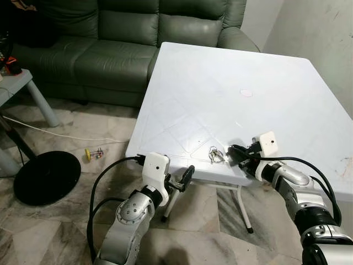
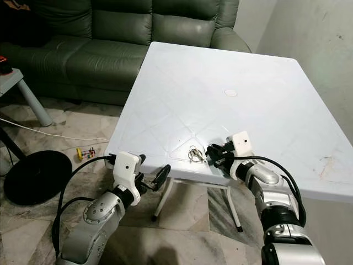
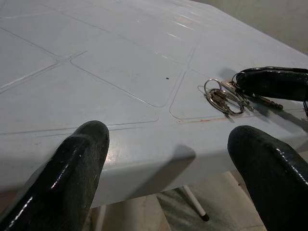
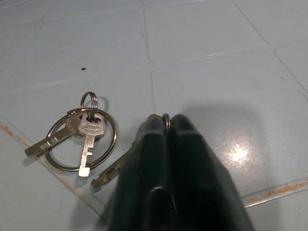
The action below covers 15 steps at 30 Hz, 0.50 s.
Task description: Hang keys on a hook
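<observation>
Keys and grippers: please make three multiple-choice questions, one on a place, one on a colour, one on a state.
1. Where do the keys lie?
A. on the sofa
B. near the table's front edge
C. on the floor

2. What colour is the sofa?
A. green
B. red
C. white

3. How are the fingers of the right gripper?
A. wide open
B. shut on a ring
C. holding a cup

Answers: 1 B, they rest on the white table close to its near rim. 2 A, its leather is dark green. 3 B, the right wrist view shows a metal ring pinched between the closed fingertips.
</observation>
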{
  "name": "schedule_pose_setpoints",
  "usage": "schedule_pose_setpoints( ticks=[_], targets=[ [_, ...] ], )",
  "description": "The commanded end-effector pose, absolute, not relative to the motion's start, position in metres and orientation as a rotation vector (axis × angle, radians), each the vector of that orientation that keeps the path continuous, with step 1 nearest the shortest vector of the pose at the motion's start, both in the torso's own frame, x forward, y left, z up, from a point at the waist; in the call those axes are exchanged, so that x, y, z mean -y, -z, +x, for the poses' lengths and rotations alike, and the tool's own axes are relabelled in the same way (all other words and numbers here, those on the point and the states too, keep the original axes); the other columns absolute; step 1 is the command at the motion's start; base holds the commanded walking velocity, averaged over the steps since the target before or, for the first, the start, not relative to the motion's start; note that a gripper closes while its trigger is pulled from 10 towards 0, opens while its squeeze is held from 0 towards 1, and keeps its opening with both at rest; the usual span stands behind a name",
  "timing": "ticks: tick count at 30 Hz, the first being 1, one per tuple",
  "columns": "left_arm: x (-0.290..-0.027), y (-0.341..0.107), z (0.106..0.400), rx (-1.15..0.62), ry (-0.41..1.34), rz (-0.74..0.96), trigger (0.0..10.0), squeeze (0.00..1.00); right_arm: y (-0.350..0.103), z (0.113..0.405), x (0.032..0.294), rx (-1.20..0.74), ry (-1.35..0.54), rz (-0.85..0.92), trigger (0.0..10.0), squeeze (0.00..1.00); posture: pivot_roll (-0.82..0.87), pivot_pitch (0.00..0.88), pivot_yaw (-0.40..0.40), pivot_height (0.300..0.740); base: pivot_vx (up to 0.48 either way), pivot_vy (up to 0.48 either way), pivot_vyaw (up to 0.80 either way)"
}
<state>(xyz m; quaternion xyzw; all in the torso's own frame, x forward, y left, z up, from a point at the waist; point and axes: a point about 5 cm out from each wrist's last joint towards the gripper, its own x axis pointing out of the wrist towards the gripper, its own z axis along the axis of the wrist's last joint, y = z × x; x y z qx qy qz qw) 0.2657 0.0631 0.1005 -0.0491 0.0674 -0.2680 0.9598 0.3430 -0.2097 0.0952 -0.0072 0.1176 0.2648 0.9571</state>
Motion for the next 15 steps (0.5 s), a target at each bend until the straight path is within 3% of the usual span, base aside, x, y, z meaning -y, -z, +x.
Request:
schedule_pose_setpoints(
  ticks=[1, 9, 10, 11, 12, 14, 15],
  targets=[
    [-0.0547, -0.1036, 0.2636, -0.133, 0.552, -0.119, 10.0, 0.0, -0.0965, 0.343, 0.2134, -0.237, -0.528, -0.019, 0.0, 0.0, 0.07, 0.099, -0.095, 0.74, 0.0, 0.0, 0.0],
    [-0.0547, -0.1038, 0.2637, -0.132, 0.548, -0.12, 10.0, 0.0, -0.1002, 0.3451, 0.2142, -0.211, -0.51, -0.025, 0.0, 0.0, 0.07, 0.1, -0.096, 0.74, 0.0, 0.0, 0.0],
    [-0.0546, -0.1038, 0.2638, -0.132, 0.548, -0.121, 10.0, 0.0, -0.1004, 0.3453, 0.2143, -0.211, -0.509, -0.03, 1.1, 0.0, 0.07, 0.1, -0.096, 0.74, 0.0, 0.0, 0.0],
    [-0.0545, -0.1038, 0.2637, -0.132, 0.548, -0.122, 10.0, 0.0, -0.1003, 0.3455, 0.2144, -0.214, -0.506, -0.041, 6.6, 0.0, 0.07, 0.099, -0.096, 0.74, 0.0, 0.0, 0.0],
    [-0.0543, -0.1039, 0.2638, -0.132, 0.549, -0.122, 10.0, 0.0, -0.0993, 0.3457, 0.2144, -0.224, -0.5, -0.05, 10.0, 0.0, 0.07, 0.099, -0.096, 0.74, 0.0, 0.0, 0.0],
    [-0.054, -0.104, 0.2636, -0.132, 0.551, -0.121, 10.0, 0.0, -0.0974, 0.3454, 0.214, -0.242, -0.506, -0.041, 10.0, 0.0, 0.07, 0.099, -0.095, 0.74, 0.0, 0.0, 0.0],
    [-0.0539, -0.1039, 0.2636, -0.132, 0.551, -0.121, 10.0, 0.0, -0.0975, 0.3451, 0.214, -0.237, -0.511, -0.028, 10.0, 1.0, 0.07, 0.101, -0.095, 0.74, 0.0, 0.0, 0.0]
  ],
)
